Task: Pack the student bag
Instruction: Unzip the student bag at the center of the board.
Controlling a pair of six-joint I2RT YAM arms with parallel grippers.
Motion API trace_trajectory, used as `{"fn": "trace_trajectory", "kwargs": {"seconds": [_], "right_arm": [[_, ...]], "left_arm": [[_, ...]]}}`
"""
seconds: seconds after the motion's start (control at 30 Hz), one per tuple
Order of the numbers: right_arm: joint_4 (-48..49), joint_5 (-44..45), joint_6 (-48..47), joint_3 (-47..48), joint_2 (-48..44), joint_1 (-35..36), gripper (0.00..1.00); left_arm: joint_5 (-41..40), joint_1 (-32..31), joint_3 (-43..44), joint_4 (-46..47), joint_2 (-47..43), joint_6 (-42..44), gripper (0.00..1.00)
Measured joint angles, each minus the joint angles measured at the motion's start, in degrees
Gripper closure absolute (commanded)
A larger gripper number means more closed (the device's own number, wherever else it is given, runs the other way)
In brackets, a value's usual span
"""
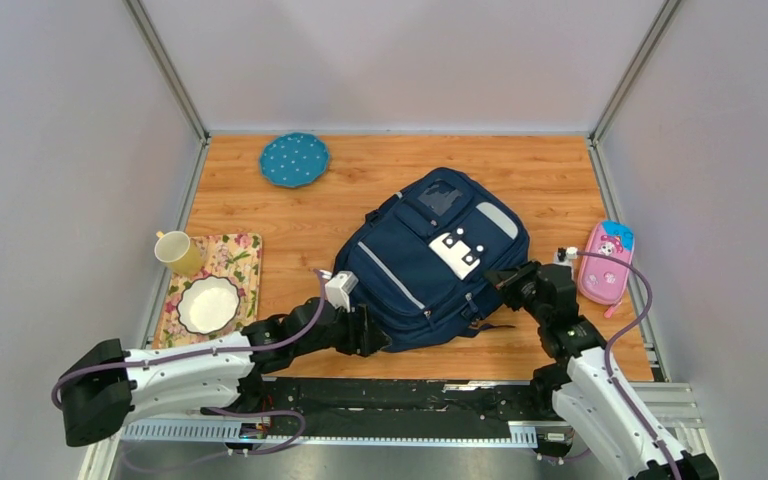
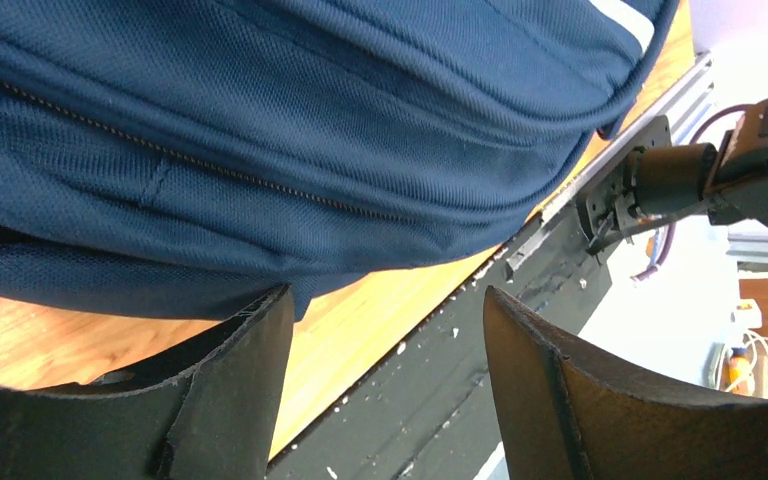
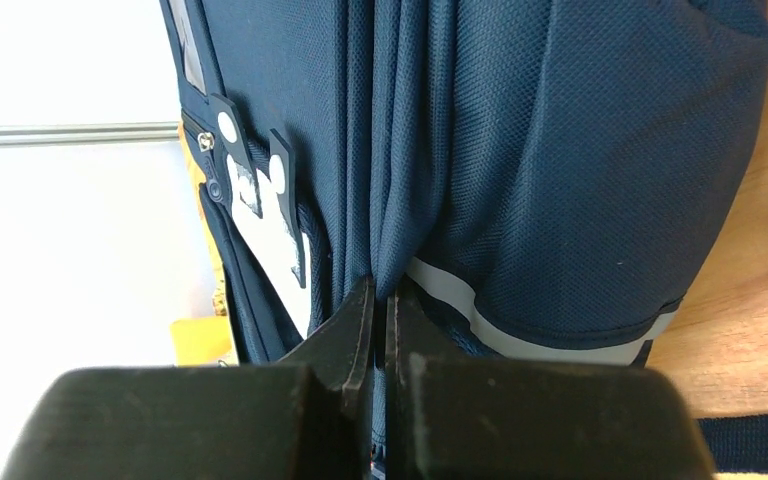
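- Two grippers on the job, then. What is each one doing?
- The left gripper [image 2: 385, 300] stands released, jaws spread wide with nothing between them. It sits low at the near left corner of the student bag [image 1: 430, 260], and the navy fabric sags just over one finger [image 2: 235, 390].
- And the right gripper [image 3: 380, 292]?
- Clenched on a fold of the bag's fabric at its right side. The cloth gathers into pleats that run down to the closed tips.
- Where does the bag lie?
- Flat on the bench [image 1: 290, 225], about the middle, front pockets up, turned at an angle. Its near end reaches close to the bench's near edge.
- Anything else out?
- A pink pencil case [image 1: 608, 262] at the right edge, apart from the bag. A blue dotted plate [image 1: 294, 160] lies far left. On the left, a floral mat [image 1: 242, 255] carries a white bowl [image 1: 208, 304], with a yellow mug [image 1: 178, 252] at its far left corner.
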Motion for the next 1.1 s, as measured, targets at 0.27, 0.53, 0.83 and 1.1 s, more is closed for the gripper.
{"fn": "trace_trajectory", "kwargs": {"seconds": [0.27, 0.53, 0.83, 1.1], "right_arm": [[-2.6, -1.1, 0.1, 0.0, -3.9, 2.0, 1.0], [-9.6, -1.3, 0.2, -0.4, -11.0, 7.8, 0.26], [-21.7, 2.3, -6.2, 6.8, -12.7, 12.3, 0.07], [-26.3, 12.5, -13.0, 18.2, -8.6, 12.3, 0.0]], "left_arm": [[0.7, 6.4, -0.6, 3.2, 3.5, 0.4, 0.23], [7.2, 22.6, -1.7, 0.5, -1.0, 6.3, 0.23], [5.3, 28.0, 4.8, -10.3, -3.8, 14.9, 0.22], [6.2, 28.0, 4.1, -18.0, -14.2, 14.6, 0.22]]}}
